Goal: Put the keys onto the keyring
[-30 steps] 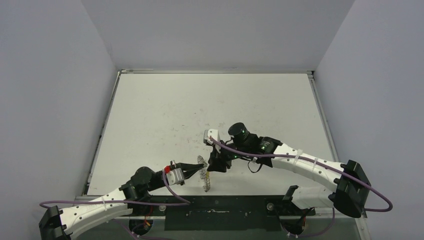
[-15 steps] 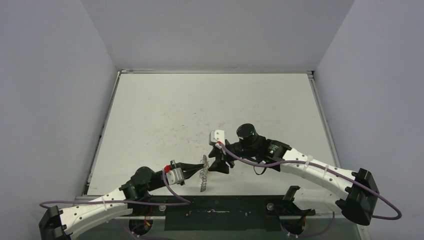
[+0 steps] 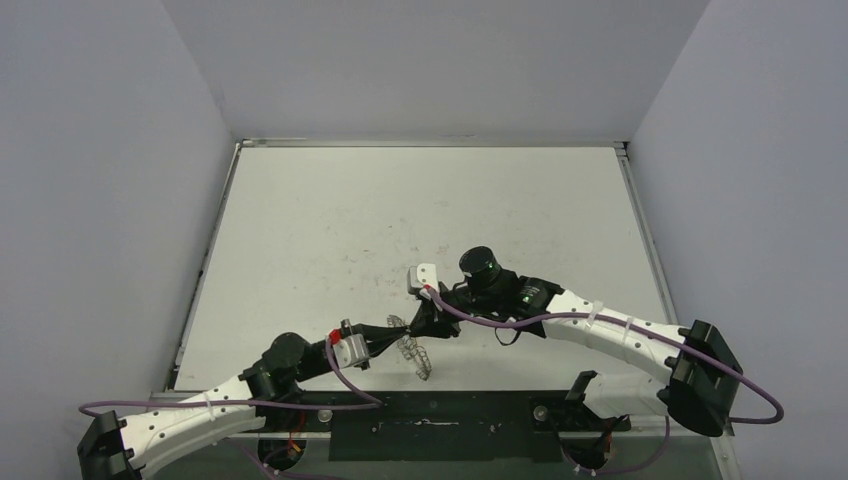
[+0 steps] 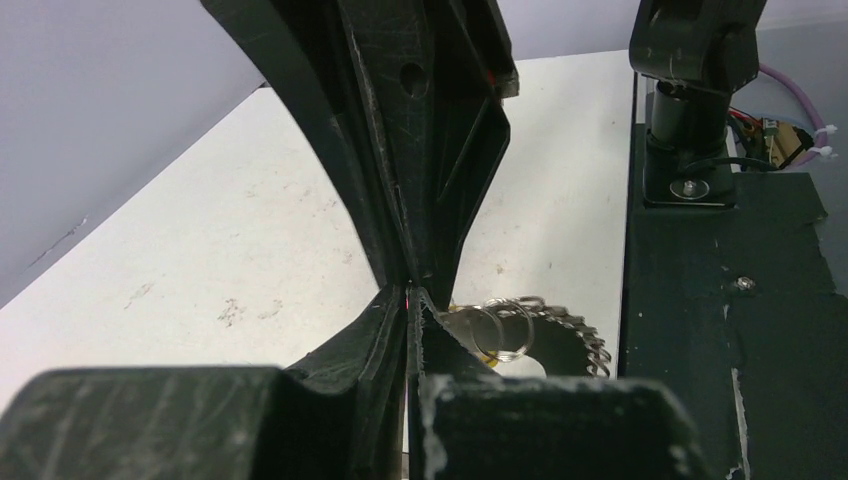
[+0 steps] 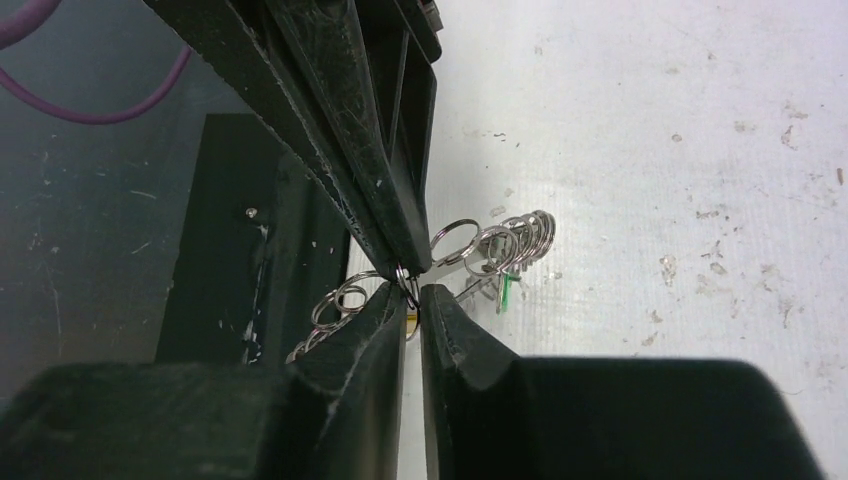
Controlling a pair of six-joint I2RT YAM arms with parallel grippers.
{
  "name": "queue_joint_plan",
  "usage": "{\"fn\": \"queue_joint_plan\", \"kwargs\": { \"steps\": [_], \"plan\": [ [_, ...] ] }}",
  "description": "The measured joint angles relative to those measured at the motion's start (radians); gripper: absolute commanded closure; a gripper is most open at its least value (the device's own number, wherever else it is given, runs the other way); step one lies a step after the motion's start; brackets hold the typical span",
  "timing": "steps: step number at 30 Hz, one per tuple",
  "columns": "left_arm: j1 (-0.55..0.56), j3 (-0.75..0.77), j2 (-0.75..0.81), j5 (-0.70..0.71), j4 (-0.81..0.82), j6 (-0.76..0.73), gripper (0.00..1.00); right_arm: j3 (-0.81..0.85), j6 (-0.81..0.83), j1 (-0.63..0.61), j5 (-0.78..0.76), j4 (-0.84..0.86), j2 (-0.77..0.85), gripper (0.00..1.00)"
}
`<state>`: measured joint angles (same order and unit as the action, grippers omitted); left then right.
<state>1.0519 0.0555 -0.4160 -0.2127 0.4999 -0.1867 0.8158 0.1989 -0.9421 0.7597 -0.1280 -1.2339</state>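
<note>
The keyring (image 3: 417,353) is over the near edge of the table (image 3: 420,200), a little left of the middle. It is just behind the mounting plate (image 3: 450,425) that carries the arm bases. The left gripper (image 3: 397,326) reaches in from the left and the right gripper (image 3: 419,327) from the right. Their tips meet nose to nose partway along the keyring, and its loops reach both past them to the far left and toward the near edge. In the right wrist view a key (image 5: 507,290) sits just beneath a cluster of rim loops, right of both sets of fingertips. Whether it hangs on a loop or lies loose cannot be told.
</note>
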Motion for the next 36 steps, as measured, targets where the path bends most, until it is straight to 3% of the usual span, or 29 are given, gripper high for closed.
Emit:
{"fn": "queue_joint_plan", "kwargs": {
  "steps": [1, 10, 17, 27, 36],
  "plan": [
    [0.0, 0.0, 0.001, 0.004, -0.002, 0.0, 1.0, 0.0, 0.001, 0.0, 0.01, 0.0, -0.002, 1.0],
    [-0.001, 0.0, 0.01, 0.013, -0.003, 0.002, 1.0, 0.0, 0.014, 0.006, 0.038, -0.001, -0.007, 1.0],
    [0.001, 0.027, 0.032, 0.01, -0.07, -0.009, 0.8, 0.051, 0.046, 0.006, 0.022, -0.108, -0.007, 1.0],
    [0.001, 0.167, 0.038, 0.019, -0.27, -0.04, 0.63, 0.19, 0.09, 0.006, -0.038, -0.321, -0.053, 1.0],
    [0.001, 0.288, -0.063, 0.014, -0.455, -0.062, 0.68, 0.264, 0.108, -0.017, -0.086, -0.434, -0.103, 1.0]
  ]
}}
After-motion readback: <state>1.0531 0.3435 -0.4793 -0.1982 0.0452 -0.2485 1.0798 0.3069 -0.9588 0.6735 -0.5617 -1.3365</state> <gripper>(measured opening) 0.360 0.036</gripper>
